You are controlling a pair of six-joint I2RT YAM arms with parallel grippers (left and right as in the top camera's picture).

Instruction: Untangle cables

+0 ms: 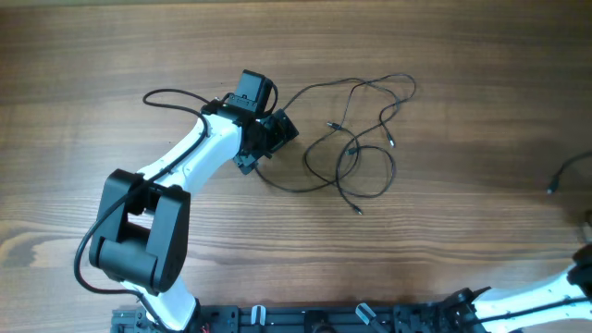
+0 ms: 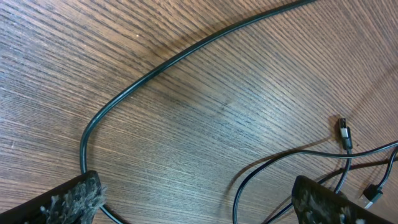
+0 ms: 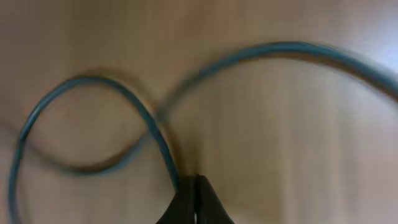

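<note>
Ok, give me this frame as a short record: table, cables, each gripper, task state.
table: wood
cables: loose overlapping loops mid-table, plug tips showing
left gripper: open, at the loops' left end, strands lying between its fingers, none gripped
right gripper: shut, seemingly on a cable; view blurred
task state: loops not yet separated

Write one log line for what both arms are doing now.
left end effector: open over cables | right end effector: shut, cable at tips
</note>
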